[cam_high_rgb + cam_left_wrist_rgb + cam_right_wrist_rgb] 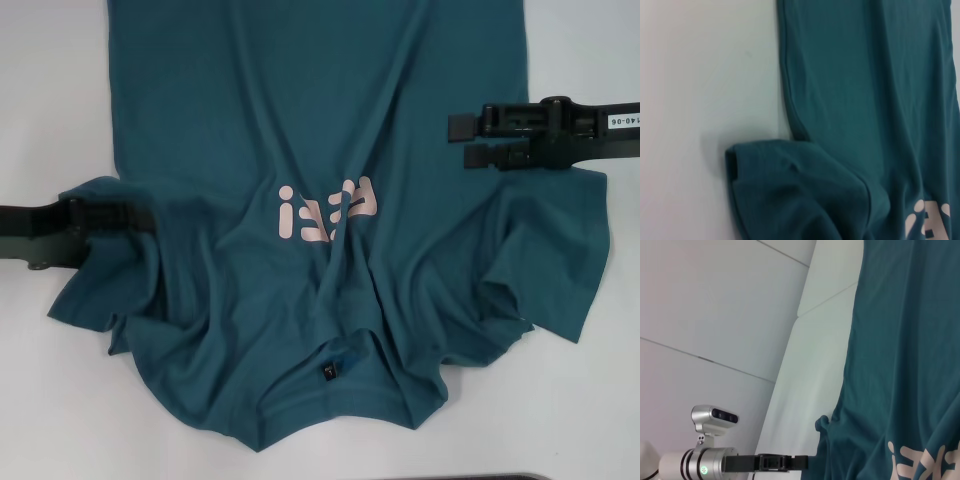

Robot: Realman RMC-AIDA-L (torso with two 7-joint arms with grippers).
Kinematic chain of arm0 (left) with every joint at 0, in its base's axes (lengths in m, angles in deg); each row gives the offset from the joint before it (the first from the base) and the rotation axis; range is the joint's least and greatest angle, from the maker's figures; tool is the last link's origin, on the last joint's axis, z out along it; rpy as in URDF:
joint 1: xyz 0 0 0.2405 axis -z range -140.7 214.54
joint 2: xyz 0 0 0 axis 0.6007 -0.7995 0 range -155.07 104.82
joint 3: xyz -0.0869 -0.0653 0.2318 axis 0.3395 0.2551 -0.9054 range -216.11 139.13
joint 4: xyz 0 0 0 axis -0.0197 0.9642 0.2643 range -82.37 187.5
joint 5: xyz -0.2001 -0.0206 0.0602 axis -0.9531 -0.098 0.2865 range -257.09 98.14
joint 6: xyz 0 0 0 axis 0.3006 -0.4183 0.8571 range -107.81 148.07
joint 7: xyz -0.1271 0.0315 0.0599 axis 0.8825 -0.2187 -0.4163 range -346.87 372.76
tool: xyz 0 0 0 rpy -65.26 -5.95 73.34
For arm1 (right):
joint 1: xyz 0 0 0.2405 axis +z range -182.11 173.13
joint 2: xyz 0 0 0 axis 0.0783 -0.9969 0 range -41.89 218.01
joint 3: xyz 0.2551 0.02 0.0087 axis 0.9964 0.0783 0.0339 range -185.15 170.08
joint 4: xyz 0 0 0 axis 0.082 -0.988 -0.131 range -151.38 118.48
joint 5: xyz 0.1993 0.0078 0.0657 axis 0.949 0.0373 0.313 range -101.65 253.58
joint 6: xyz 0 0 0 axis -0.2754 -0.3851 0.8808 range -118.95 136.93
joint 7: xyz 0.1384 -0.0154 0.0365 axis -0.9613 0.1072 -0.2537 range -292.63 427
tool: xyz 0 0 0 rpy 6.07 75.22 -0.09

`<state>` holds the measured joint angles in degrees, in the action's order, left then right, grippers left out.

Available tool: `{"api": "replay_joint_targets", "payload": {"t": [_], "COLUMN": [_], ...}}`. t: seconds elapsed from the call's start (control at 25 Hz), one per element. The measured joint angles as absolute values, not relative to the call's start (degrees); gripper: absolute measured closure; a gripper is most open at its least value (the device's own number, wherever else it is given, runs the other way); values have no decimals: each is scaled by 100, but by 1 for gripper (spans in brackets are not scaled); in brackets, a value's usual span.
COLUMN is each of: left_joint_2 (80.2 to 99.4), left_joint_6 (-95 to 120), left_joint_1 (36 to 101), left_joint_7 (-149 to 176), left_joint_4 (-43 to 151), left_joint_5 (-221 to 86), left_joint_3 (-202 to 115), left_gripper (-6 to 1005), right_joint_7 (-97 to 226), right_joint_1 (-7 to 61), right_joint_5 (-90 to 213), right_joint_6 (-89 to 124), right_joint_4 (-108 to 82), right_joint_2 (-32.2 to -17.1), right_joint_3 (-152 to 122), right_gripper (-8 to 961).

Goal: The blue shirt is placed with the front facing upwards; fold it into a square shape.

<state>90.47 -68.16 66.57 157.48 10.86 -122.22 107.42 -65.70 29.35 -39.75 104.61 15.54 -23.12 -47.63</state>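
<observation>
Blue shirt (pixel 330 130) hem: cut off by head view's top edge.
Left gripper (pixel 150 222) fingertips: buried in sleeve cloth.
Neck tag (pixel 331 372) print: too small to read.

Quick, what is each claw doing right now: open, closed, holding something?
Left claw: closed on the blue shirt's sleeve edge.
Right claw: open, holding nothing, above the shirt's other side.

You're looking at a plain white table (pixel 60 80), evenly lit with soft shadows. Beyond its far edge you'll find a pale wall (pixel 715 300) crossed by thin panel seams.
</observation>
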Motion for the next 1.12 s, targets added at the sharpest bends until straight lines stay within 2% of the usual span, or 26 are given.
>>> {"api": "replay_joint_targets", "payload": {"t": [0.2, 0.4, 0.88, 1.0, 1.12], "left_joint_2": [9104, 9171, 9176, 9133, 9009], "left_joint_6": [-6989, -7014, -7000, -7015, -7018], "left_joint_1": [6562, 6534, 6555, 6542, 6483], "left_joint_7": [15886, 15996, 16114, 16114, 16105], "left_joint_4": [729, 522, 490, 493, 530], "left_joint_5": [-12212, -12136, -12059, -12055, -12051], "left_joint_3": [10592, 10505, 10497, 10497, 10529], "left_gripper": [115, 308, 715, 824, 935], "right_joint_7": [-6571, -6571, -6572, -6578, -6579], "right_joint_1": [2934, 2918, 2900, 2912, 2914], "right_joint_5": [-3972, -3969, -3969, -3969, -3965], "right_joint_6": [10475, 10488, 10492, 10491, 10490], "right_joint_4": [1559, 1554, 1554, 1554, 1554], "right_joint_2": [-2310, -2299, -2285, -2286, -2280], "right_joint_3": [-4747, -4688, -4682, -4682, -4680], "right_gripper": [9, 9, 8, 8, 8]}}
